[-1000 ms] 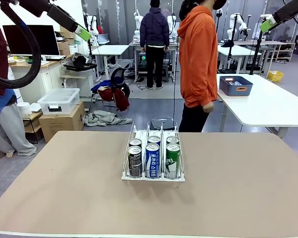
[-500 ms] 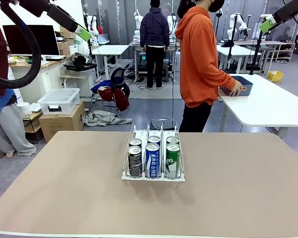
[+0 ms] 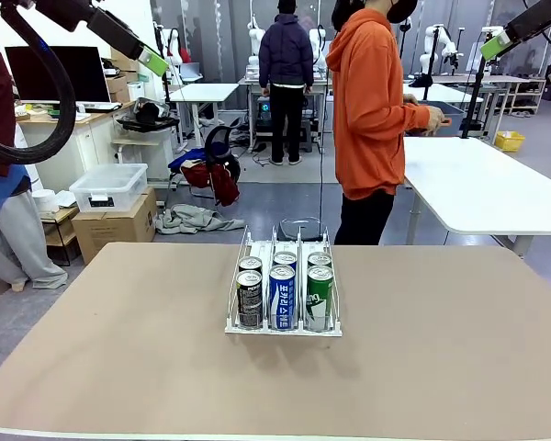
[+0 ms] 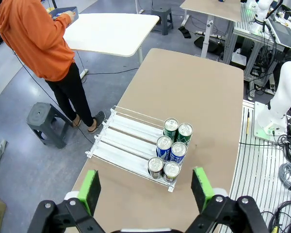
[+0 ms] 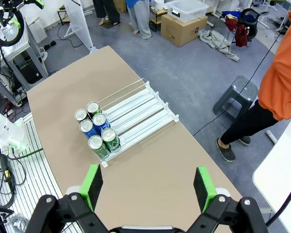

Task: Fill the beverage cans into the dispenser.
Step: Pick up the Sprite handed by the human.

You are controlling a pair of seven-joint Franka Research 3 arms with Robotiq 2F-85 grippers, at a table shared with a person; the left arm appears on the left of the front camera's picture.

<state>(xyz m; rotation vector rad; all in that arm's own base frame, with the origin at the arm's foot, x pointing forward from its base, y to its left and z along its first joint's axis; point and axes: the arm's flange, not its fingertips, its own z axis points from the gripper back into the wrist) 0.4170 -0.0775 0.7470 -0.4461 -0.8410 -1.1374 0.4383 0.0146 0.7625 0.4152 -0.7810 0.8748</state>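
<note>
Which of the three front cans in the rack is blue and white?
The middle can, in the dispenser's centre lane; the black can stands on its left and the green can on its right in the front view.

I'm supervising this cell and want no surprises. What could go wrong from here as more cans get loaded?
The dispenser has its rear end near the far edge of the table, so a push might slide it off. The person stands just beyond that edge, turned aside; a reach into the empty rear lanes could meet them.

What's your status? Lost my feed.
Left gripper open, right gripper open, both high. Six cans in dispenser, two per lane. Person beyond the table, turned aside.
</note>
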